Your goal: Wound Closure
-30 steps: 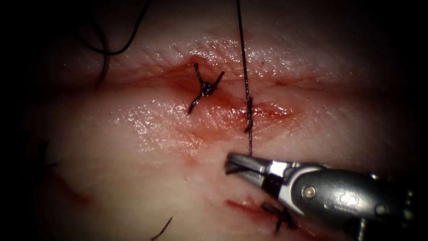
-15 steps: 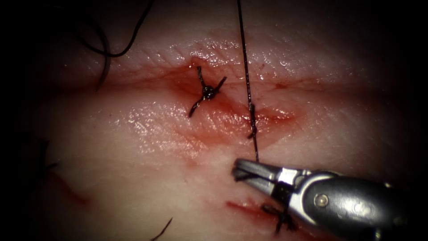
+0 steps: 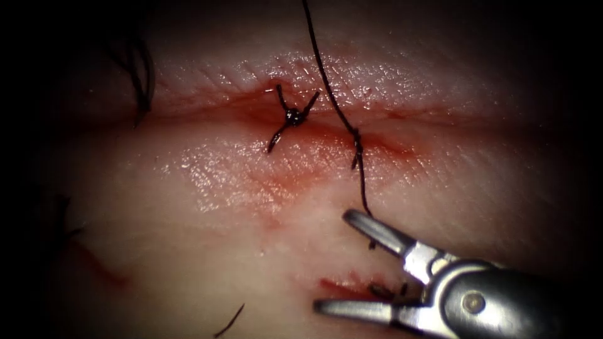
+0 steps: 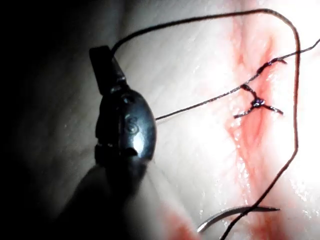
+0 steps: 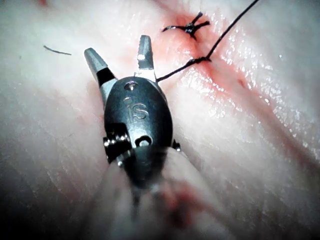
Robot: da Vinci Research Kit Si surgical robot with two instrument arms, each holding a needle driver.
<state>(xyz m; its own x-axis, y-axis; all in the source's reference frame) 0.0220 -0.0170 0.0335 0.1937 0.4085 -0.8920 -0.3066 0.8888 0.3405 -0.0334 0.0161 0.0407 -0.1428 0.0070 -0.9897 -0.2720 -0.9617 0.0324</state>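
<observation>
Two jaws of the right claw [image 3: 333,262] stand wide apart and hold nothing. Half a second ago they were clamped on the short tail of the thread [image 3: 326,88]; now that tail hangs free, its end just beside the upper jaw. The strand that was drawn straight has gone slack and curves.

Up from the tail, a fresh knot [image 3: 357,145] sits on the cut [image 3: 251,116], to the right of a finished stitch [image 3: 292,117] with its trimmed ends. The long strand runs on from there, out over the top of the endoscope view.

In its own wrist view, the left claw [image 4: 102,57] looks closed on that long strand, which leaves from its tip. The needle [image 4: 235,216] is in neither claw. It lies well away on the tissue [image 3: 220,251], thread trailing from it, and I cannot tell whether its point is buried. Another red cut, with a knotted stitch in it, lies beneath the right claw.

As I judge it, a throw has just been snugged down and let go. Any further move calls for a clean regrip of the loose tail, without dragging on the new knot.
</observation>
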